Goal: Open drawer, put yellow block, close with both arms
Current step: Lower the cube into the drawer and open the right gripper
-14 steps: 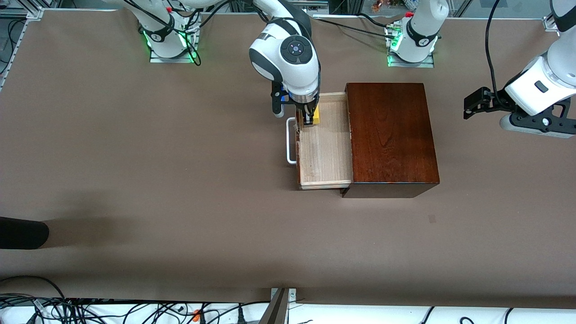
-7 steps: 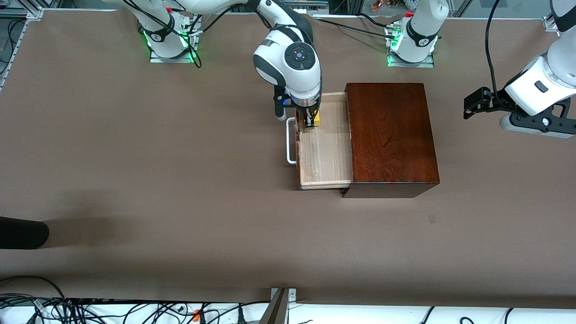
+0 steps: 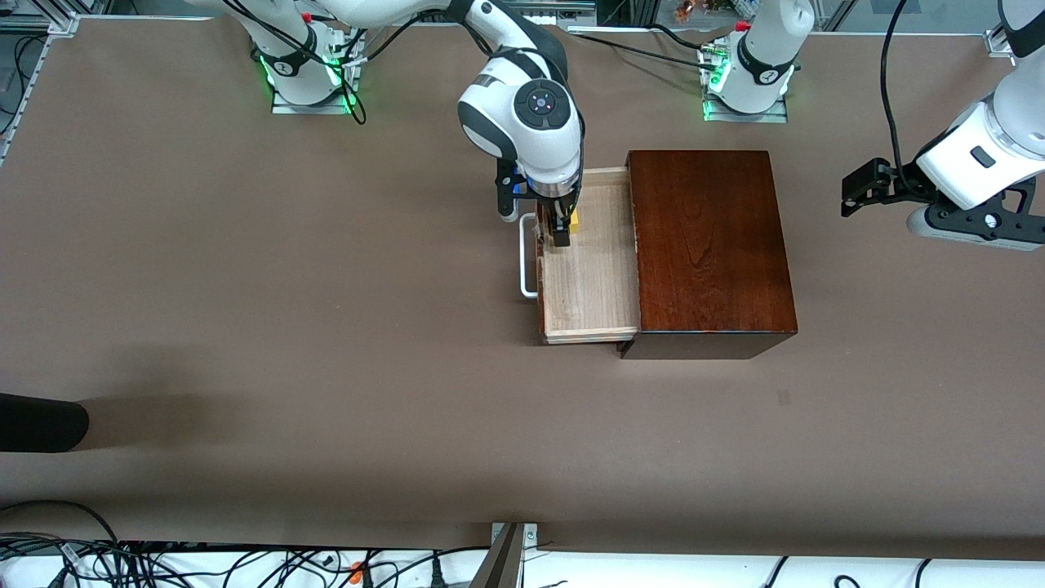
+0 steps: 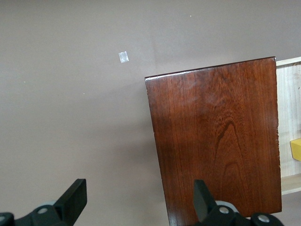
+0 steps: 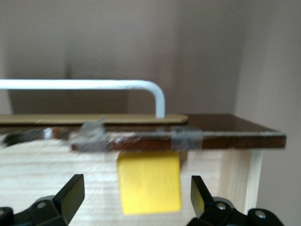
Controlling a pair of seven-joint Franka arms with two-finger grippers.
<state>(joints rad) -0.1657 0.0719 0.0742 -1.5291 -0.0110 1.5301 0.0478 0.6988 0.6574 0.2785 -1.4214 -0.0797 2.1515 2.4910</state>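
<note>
The drawer [image 3: 592, 286] is pulled out of the reddish-brown box [image 3: 710, 245], with its white handle [image 3: 526, 261] toward the right arm's end of the table. The yellow block [image 3: 575, 219] lies on the tray floor close to the dark front. My right gripper [image 3: 562, 233] is over it and open; in the right wrist view the block [image 5: 149, 183] sits between the fingers [image 5: 70, 188] without touching them. My left gripper [image 3: 851, 196] waits open and empty in the air past the box at the left arm's end; its wrist view shows the box top [image 4: 216, 141].
A dark object [image 3: 41, 420] juts in at the table's edge at the right arm's end, nearer the camera. A small pale mark [image 3: 784, 398] lies on the table nearer the camera than the box. Cables run along the near edge.
My right gripper has come down a little into the drawer with the block, which now rests on the tray floor. The left arm has not moved.
</note>
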